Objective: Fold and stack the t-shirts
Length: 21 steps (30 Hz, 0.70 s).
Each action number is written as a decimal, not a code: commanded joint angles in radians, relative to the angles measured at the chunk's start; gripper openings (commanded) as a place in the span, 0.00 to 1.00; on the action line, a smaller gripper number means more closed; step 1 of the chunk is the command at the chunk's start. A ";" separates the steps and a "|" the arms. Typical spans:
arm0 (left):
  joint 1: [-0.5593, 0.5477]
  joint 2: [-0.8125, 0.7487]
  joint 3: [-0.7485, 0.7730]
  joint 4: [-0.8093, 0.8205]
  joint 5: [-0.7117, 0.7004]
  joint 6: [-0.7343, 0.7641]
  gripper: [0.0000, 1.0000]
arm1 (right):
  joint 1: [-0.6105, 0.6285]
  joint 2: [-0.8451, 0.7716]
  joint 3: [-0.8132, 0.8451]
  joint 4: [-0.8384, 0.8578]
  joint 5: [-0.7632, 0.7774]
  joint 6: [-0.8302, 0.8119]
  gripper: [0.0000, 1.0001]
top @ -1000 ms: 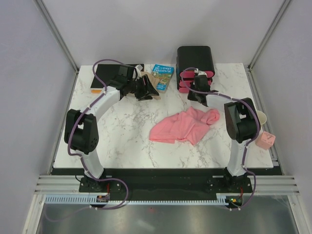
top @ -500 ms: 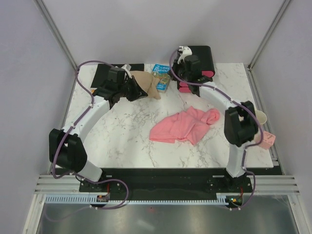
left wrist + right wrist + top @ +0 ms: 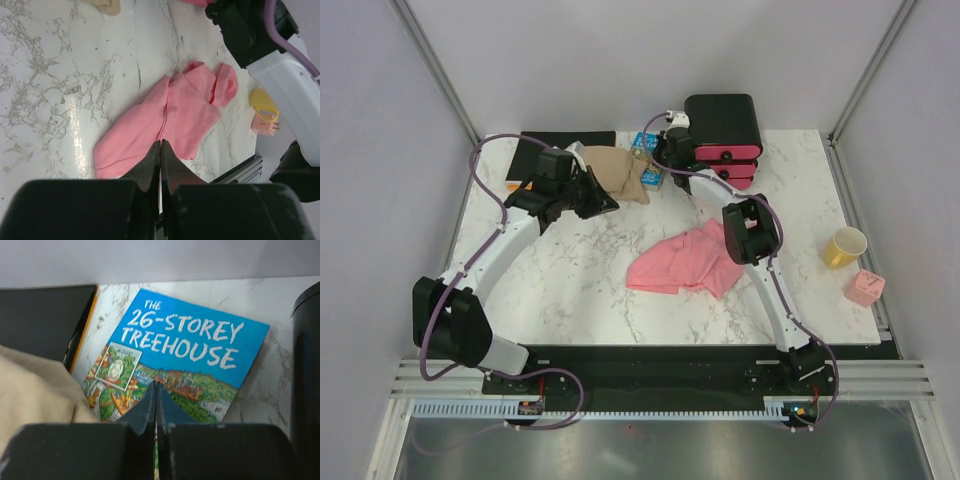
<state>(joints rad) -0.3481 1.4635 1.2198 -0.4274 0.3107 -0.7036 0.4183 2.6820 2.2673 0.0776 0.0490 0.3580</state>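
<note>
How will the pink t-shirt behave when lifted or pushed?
Probably floppy: the pink t-shirt lies crumpled in soft folds, so it should sag from one pinch. Pushed, it would likely bunch on the glossy marble table, not slide whole.

One pink t-shirt (image 3: 695, 262), one beige cloth (image 3: 618, 172), one book (image 3: 185, 370), one black box (image 3: 722, 122), one yellow cup (image 3: 842, 247), one pink block (image 3: 865, 288).

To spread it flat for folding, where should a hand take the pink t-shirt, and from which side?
On the pink t-shirt, probably the bunched folds at its far right end, pinched from above: cloth rises in ridges there, while the near left end lies flat.
</note>
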 commanded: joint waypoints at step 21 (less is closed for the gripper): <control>0.006 -0.042 0.010 -0.079 -0.025 0.102 0.02 | 0.096 0.135 0.032 0.583 0.696 -0.008 0.00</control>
<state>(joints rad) -0.3481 1.4429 1.2198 -0.4942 0.2897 -0.6456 0.5175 2.8777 2.3512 0.5632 0.5659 0.3786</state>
